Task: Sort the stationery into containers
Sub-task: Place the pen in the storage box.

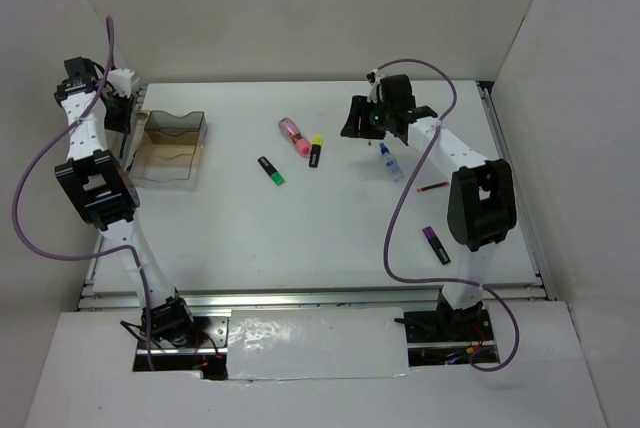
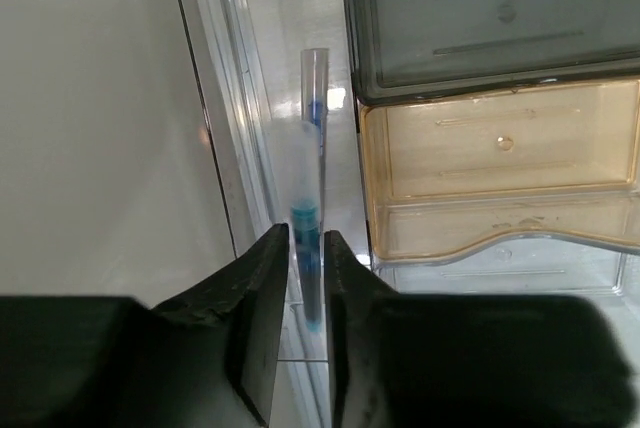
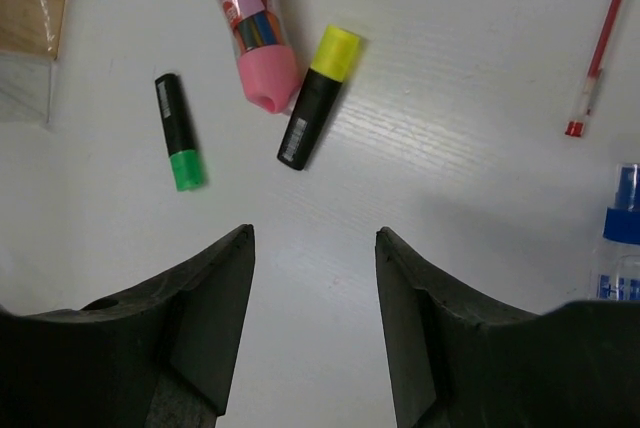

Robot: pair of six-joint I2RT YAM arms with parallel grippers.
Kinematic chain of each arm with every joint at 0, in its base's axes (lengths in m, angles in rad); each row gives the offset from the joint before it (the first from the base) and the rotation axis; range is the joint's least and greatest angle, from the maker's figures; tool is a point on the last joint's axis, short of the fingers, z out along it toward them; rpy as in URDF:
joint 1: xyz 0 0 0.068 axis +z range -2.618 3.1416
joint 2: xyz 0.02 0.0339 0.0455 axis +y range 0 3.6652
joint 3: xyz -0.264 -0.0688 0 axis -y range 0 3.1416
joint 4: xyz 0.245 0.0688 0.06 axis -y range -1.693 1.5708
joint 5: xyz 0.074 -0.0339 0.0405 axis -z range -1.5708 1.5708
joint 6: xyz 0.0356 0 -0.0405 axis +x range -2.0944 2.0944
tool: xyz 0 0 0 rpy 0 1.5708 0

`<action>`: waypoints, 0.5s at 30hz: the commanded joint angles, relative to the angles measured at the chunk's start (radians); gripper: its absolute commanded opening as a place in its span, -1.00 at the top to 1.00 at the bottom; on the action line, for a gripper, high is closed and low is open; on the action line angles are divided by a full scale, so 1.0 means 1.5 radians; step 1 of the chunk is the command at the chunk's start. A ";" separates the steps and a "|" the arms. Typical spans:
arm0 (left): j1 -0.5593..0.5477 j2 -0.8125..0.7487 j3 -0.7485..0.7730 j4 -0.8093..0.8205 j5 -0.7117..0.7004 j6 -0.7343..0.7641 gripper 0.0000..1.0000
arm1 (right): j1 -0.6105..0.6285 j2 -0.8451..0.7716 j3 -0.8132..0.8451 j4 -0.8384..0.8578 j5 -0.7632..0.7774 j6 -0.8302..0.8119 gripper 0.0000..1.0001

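Left wrist view: the blue pen (image 2: 310, 178) lies in the narrow clear slot of the box (image 2: 205, 98), its near end in the slit between the left fingers (image 2: 262, 288), and I cannot tell whether they pinch it or merely flank it; it looks light, stiff and slick, best pinched across the barrel. In the right wrist view the right fingers (image 3: 215, 288) are spread and empty above the worktop (image 3: 450, 148), with the green highlighter (image 3: 176, 143), pink tube (image 3: 255, 33) and yellow highlighter (image 3: 318, 98) just ahead. The highlighters seem light and rigid, best taken mid-body, while the rounder tube may roll.
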 commanded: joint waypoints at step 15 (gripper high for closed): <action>0.002 -0.112 -0.015 0.043 0.208 -0.135 -0.18 | 0.012 0.212 0.273 -0.039 0.210 -0.066 0.20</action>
